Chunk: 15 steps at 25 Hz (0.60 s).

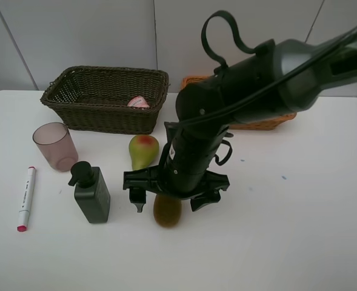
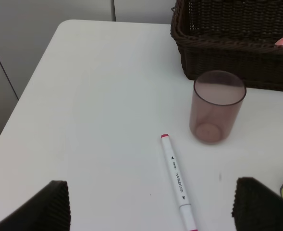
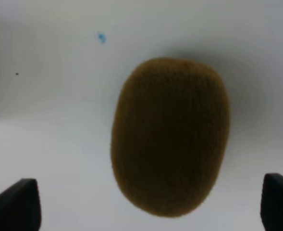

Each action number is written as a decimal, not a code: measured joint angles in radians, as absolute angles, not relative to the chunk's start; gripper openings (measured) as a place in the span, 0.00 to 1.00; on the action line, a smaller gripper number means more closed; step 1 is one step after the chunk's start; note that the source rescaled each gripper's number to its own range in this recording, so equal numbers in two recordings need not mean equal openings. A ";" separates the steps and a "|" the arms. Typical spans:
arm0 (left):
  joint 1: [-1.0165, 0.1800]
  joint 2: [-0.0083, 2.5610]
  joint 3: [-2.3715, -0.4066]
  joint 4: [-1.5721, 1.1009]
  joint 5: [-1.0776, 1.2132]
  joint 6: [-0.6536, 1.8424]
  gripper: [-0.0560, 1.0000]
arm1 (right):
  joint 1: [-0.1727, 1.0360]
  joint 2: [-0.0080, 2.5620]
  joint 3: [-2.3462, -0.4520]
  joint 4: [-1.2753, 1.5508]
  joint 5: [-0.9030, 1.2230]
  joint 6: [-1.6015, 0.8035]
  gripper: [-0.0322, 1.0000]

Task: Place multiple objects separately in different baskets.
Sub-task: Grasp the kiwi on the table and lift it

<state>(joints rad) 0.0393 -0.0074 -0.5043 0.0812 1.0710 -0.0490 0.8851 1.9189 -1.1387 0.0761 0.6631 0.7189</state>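
On a white counter (image 1: 299,236), the right claw (image 1: 169,204) hangs spread wide over a brown kiwi (image 3: 170,137) lying there, its jaws on either side and clear of the fruit. The left claw (image 2: 151,207), also released, hovers above a white marker (image 2: 178,180) beside a mauve cup (image 2: 217,107). A pear (image 1: 143,150) and a dark pump bottle (image 1: 92,195) sit near the kiwi. A pink fruit (image 1: 138,102) lies in the dark brown basket (image 1: 105,118).
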 joint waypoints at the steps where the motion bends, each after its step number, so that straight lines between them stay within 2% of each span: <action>1: 0.039 -0.007 -0.504 0.081 1.071 -0.049 0.90 | 0.885 1.925 -1.145 0.076 0.664 0.719 1.00; 15: 0.039 -0.007 -0.504 0.081 1.071 -0.049 0.90 | 0.893 2.002 -1.226 0.077 0.718 0.719 1.00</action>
